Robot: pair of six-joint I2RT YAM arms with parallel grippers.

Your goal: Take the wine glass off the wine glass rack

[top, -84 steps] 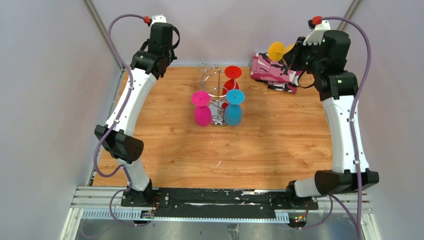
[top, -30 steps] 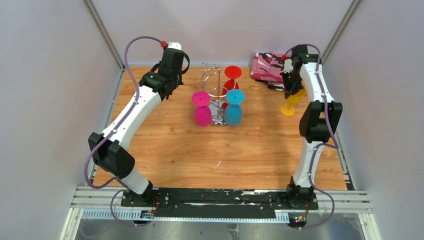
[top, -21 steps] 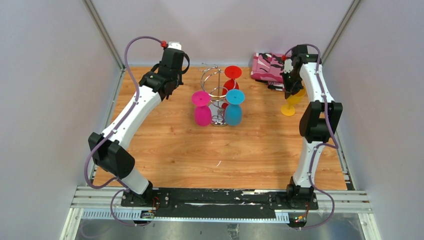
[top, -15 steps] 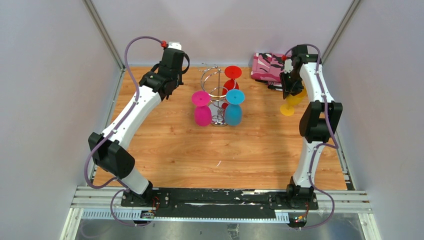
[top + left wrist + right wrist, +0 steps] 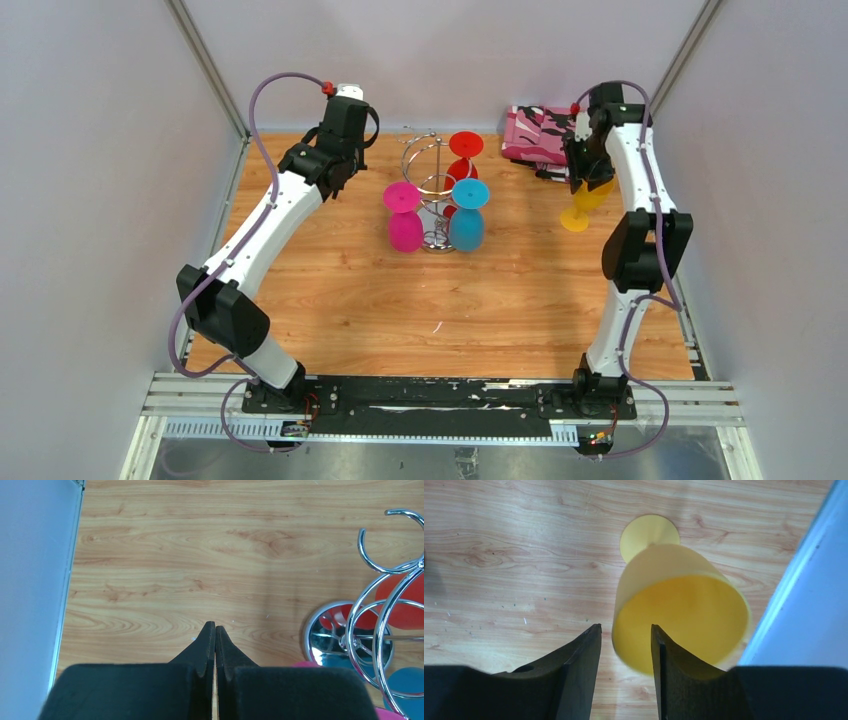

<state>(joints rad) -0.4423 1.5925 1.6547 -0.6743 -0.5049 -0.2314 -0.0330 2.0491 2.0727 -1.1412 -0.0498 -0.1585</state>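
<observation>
The chrome wine glass rack (image 5: 432, 190) stands mid-table; its mirror base (image 5: 325, 640) and curled hooks show in the left wrist view. A pink (image 5: 404, 225), a blue (image 5: 467, 222) and a red glass (image 5: 463, 155) hang on it upside down. A yellow wine glass (image 5: 588, 197) stands upright on the wood at the far right. My right gripper (image 5: 624, 628) is open above it, one finger inside the bowl (image 5: 679, 610), the other outside, the rim loose between them. My left gripper (image 5: 215, 626) is shut on nothing, above bare wood left of the rack.
A pink camouflage cloth bundle (image 5: 535, 140) lies at the back right, just behind the yellow glass. The right wall (image 5: 814, 605) runs close beside that glass. The left wall (image 5: 30, 580) borders the wood near my left gripper.
My right gripper's jaws have spread apart off the yellow glass's rim, and the wrist has lifted slightly. The glass stays standing on the table. The left arm has not moved in the last second.
</observation>
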